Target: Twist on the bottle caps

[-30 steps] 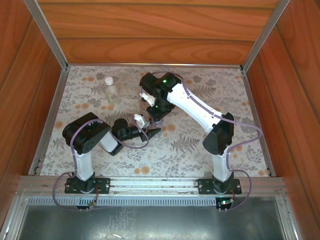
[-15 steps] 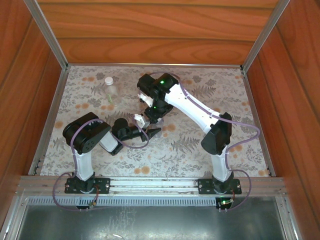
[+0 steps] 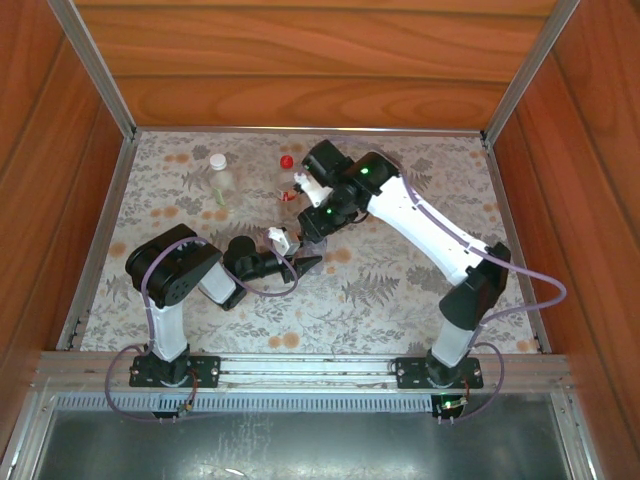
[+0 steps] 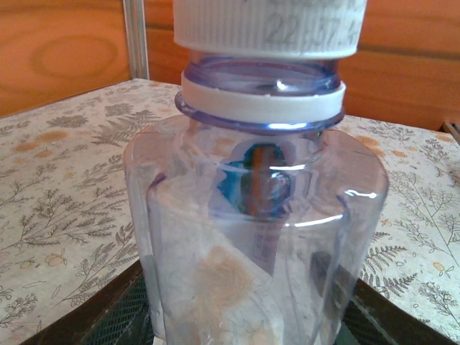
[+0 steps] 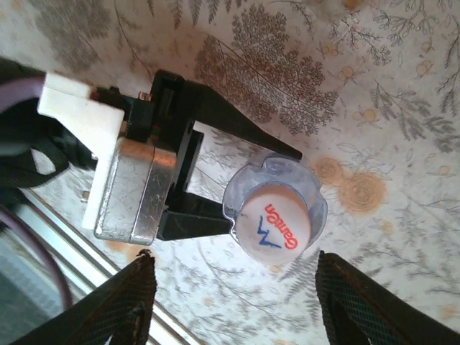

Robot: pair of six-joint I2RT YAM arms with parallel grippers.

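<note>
Between L fingers (image 5: pixel 244 129), gripped: bluish bottle (image 4: pixel 251 237) w/ white cap (image 5: pixel 277 226) on; R fingers (image 5: pixel 118 305) wide above it.

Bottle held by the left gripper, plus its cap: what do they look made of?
Bottle: clear plastic with a faint bluish-purple tint, glossy; you can see through it and it throws sharp highlights.
Cap: probably opaque white plastic, matte; fine ribbing runs round its side, with printed digits on it.

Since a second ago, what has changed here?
The right arm swung its elbow out to the right; the right gripper stands open over the cap. The left gripper kept its hold on the bottle; the far bottle stayed put.
</note>
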